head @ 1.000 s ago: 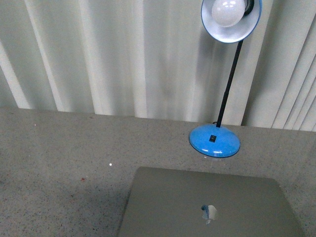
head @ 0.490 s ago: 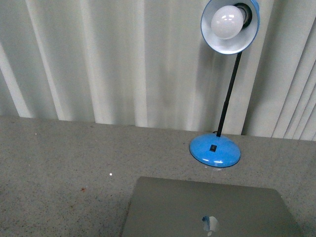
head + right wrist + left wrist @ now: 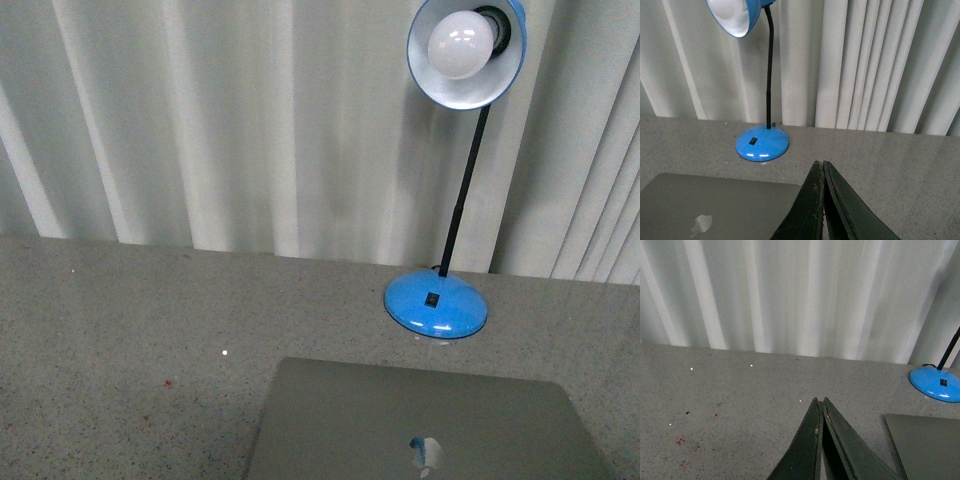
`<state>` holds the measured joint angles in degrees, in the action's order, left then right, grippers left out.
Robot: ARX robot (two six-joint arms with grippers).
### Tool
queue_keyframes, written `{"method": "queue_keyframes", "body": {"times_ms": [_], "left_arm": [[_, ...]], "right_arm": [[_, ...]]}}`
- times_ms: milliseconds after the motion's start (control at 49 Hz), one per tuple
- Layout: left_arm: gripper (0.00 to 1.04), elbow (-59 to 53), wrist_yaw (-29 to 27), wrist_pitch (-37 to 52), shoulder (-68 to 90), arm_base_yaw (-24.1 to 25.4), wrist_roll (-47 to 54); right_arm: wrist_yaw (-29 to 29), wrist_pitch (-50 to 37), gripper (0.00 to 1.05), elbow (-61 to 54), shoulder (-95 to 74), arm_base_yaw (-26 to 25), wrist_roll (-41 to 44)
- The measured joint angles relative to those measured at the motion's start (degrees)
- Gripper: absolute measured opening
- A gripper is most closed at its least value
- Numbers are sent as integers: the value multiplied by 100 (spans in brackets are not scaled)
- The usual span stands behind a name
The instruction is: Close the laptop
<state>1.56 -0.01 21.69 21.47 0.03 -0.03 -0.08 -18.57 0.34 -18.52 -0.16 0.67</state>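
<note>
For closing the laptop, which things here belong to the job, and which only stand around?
Belongs to the job:
- slim silver-grey laptop, lid showing apple logo
- left gripper, shut
- right gripper, shut

Only standing around:
- blue desk lamp with white bulb
- white curtains
- grey speckled table

My left gripper (image 3: 822, 405) had two long, flat fingers, dark green-black, and each got thin toward its tip. Their inner edges looked a bit scuffed and pale. My right gripper (image 3: 821, 167) looked just the same: two dark, pointed fingers with small light specks along the worn edges.
</note>
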Motion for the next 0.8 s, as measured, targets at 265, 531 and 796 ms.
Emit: {"method": "queue_keyframes", "body": {"times_ms": [265,531,796], "left_arm": [[4,0,0,-610,-610,0,0],[4,0,0,-1054,-1049,0,0],[4,2,4,-2135,-2116,-2,-2]], "right_arm": [[0,509,3,0,522,0,0],[0,1276,3,4,1185,2,-2],[-2,1856,3,4,1827,0,0]]}}
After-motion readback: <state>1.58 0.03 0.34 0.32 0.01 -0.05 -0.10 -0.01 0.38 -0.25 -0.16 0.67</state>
